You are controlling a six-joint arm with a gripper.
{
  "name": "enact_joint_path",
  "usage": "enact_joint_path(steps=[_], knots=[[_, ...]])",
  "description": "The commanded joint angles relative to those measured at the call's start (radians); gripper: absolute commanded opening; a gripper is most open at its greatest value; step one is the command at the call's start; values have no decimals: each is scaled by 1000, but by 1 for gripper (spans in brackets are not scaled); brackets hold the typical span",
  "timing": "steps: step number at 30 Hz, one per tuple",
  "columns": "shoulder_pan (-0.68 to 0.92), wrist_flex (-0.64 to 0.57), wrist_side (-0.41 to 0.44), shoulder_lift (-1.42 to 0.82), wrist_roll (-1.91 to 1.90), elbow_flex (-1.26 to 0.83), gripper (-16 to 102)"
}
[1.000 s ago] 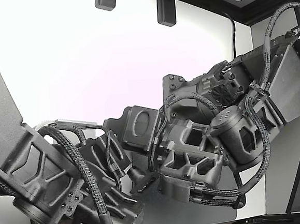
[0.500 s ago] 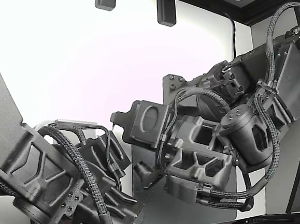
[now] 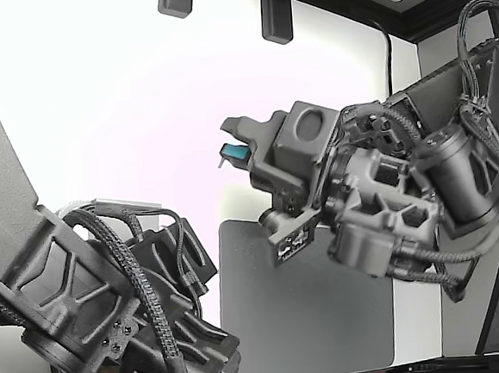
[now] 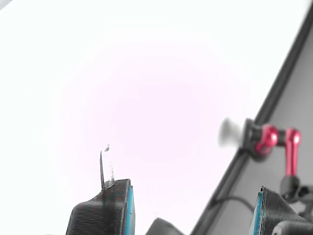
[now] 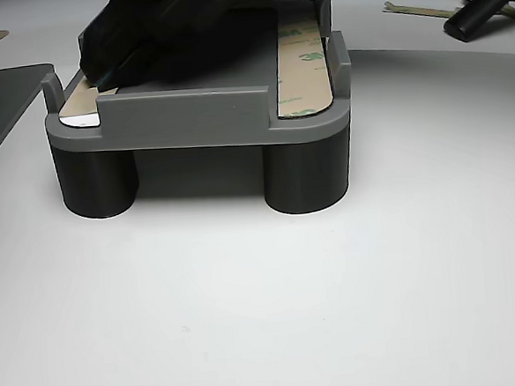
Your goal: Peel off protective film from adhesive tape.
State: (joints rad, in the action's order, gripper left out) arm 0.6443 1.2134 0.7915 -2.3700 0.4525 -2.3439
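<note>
Exterior view: the arm's gripper [image 3: 234,149] is raised above the grey mat [image 3: 308,320] on the white tabletop [image 3: 122,101], blue-padded fingers [image 3: 237,154] pointing toward the exterior view's left; a second arm [image 3: 111,292] sits low at the exterior view's left, and whether it holds anything cannot be told. No fixture or tape shows in this view. Wrist view: the two fingers [image 4: 110,210] stand well apart, so the jaws are wide open with nothing between the pads; a thin translucent sliver [image 4: 104,169] stands up from the tip of one finger, possibly film residue, too small to be sure. Behind are bright background, a red clamp [image 4: 274,139] and a dark grey panel edge with a cable. Other view: a grey fixture [image 5: 199,117] on round legs stands on the tabletop, carrying a tape strip with printed liner [image 5: 303,66] along its right side in this view and a second strip [image 5: 79,104] at its left, partly under a dark body [image 5: 175,31]. Each strip's long axis runs away from this camera. Judgement: the tape lies below and apart from the open fingers, and the next move is to draw back toward the arm's own base, jaws open and empty
</note>
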Motion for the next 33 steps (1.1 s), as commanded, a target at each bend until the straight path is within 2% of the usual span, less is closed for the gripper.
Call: enact_joint_path(steps=[1, 5, 7, 9, 14, 18, 22, 33], knots=[[-133, -95, -153, -209, 34, -5, 100], [-279, -232, -313, -459, -158, -81, 100], [-373, -290, -453, -584, -229, -144, 100], [-511, -282, -638, -584, -345, -152, 100], [-753, -261, -850, -584, -505, -209, 100], [-830, -236, -888, -584, -509, -290, 100], [-834, -252, -927, -584, -486, -296, 100], [-834, -253, -902, -584, -502, -296, 100]])
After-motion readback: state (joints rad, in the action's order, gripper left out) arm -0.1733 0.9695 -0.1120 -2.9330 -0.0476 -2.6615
